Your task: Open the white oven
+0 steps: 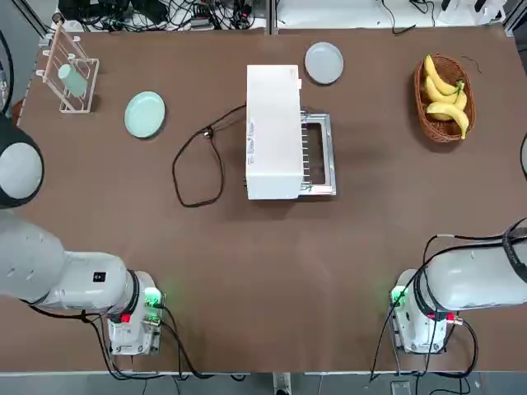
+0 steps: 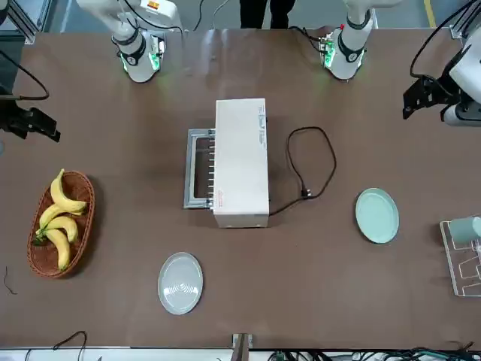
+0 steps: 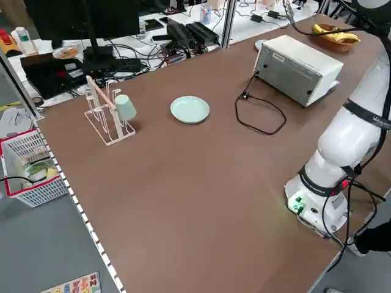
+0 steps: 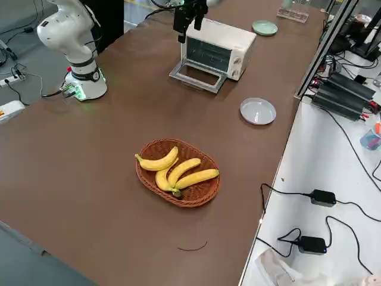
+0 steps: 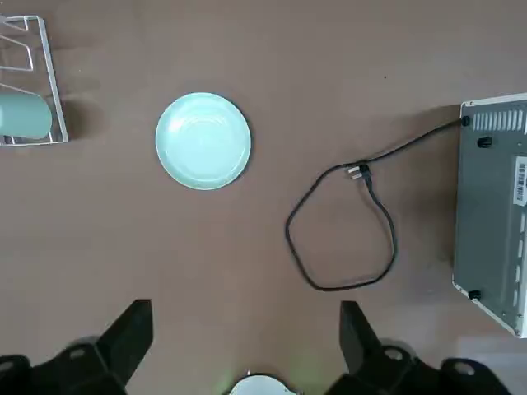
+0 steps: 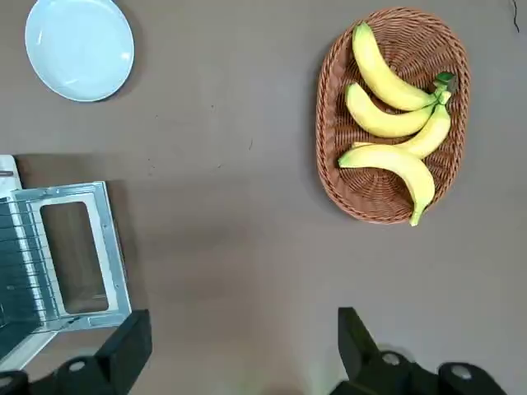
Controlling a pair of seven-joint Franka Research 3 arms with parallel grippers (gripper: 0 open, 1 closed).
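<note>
mid-table, the white oven lies lengthwise away from the robot, door dropped rightward; both claws wide.

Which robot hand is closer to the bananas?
Right. The right end effector hangs open on the bananas' side of the white oven, near them. The left end effector hangs open on the oven's far side, by the green plate.

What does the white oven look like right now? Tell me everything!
The oven is a long white box near the middle of the table. Its metal-framed glass door lies folded down flat, open, facing the bananas' side, with a wire rack showing inside. Its back is grey metal. A black cord loops from it, unplugged, on the table. Nothing grips it.
</note>
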